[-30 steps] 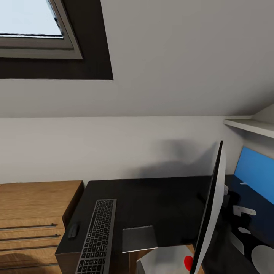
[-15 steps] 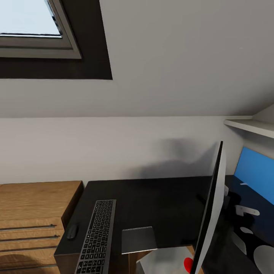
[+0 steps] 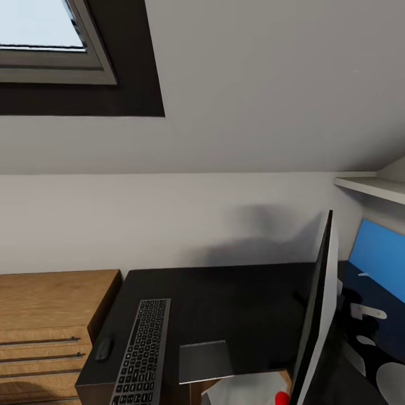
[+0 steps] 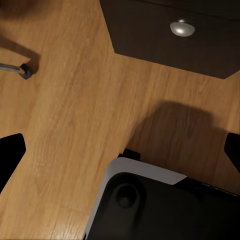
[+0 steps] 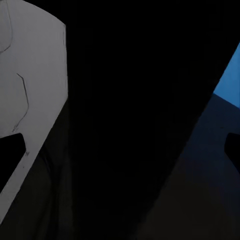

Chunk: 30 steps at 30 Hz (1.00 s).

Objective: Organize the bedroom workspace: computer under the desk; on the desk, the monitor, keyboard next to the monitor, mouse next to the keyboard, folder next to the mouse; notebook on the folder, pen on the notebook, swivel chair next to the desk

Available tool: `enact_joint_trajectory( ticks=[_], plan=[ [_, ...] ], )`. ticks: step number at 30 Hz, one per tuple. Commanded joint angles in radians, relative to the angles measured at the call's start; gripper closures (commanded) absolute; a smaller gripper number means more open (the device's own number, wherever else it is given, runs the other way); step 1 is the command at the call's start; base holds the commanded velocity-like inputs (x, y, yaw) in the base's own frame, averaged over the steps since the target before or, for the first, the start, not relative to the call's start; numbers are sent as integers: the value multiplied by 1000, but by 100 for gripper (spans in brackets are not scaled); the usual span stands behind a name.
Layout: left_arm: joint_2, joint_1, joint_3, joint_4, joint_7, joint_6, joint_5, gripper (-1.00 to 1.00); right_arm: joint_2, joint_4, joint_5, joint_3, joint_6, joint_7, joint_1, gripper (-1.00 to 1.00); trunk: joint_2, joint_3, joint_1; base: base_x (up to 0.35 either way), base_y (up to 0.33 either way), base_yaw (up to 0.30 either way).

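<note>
One landmark: desk, black top.
Notebook: front edge, between keyboard and edge-on monitor.
Folder: beyond monitor, right arm's side.
Pincers: cannot tell.

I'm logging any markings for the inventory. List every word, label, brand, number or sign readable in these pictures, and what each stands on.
No text can be read in any view.
The keyboard: key legends show as pale specks, too small to read.
The monitor: seen edge-on, no brand visible.
The mouse, notebook and folder: plain surfaces, no markings.
</note>
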<state>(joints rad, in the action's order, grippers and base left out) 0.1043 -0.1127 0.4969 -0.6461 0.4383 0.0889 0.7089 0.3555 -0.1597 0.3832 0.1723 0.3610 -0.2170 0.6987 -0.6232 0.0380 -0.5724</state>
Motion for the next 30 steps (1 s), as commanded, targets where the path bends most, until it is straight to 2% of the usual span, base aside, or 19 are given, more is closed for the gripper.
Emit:
enact_joint_trajectory(
  ticks=[1,24,25,30],
  plan=[
    [2,0,8,-2,7,6,11,-100,0,0,8,9,3,-4,1,-100,-2,2,-1,72,0,0],
    [1,0,8,0,7,6,12,-100,0,1,8,9,21,-4,1,-100,-2,2,-1,34,0,0],
    [1,0,8,0,7,6,12,-100,-1,0,8,9,21,-4,1,100,-2,2,-1,0,0,0],
    [1,0,8,0,7,6,12,-100,-1,0,8,9,21,-4,1,100,-2,2,-1,0,0,0]
  ],
)
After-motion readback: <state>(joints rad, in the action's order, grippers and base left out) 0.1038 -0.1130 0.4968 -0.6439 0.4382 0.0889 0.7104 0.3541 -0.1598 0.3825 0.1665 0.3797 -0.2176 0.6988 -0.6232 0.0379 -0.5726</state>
